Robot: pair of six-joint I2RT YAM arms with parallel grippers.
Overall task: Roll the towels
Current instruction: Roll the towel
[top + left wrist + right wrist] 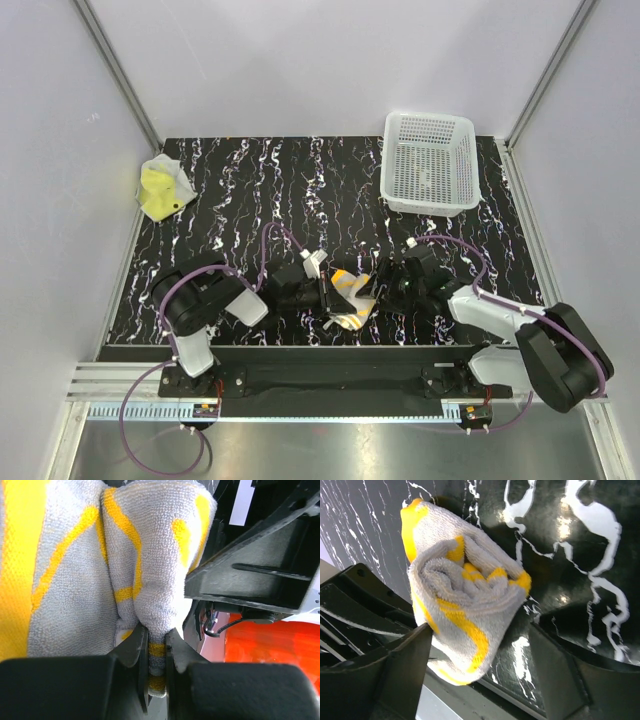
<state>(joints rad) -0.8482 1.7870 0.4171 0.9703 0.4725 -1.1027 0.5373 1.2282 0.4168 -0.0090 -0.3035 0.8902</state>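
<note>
At the front edge of the worktop (300, 190), the left arm (205, 295) and right arm (500, 315) bend low, pointing at each other. The grey-and-yellow towel (350, 298) lies rolled between them. The left tool (157, 647) is clamped on its fold. The right tool (480, 640) stands wide apart around it.

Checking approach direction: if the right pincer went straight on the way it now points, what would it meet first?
The right pincer would meet the rolled towel, lying between its open fingers.
</note>
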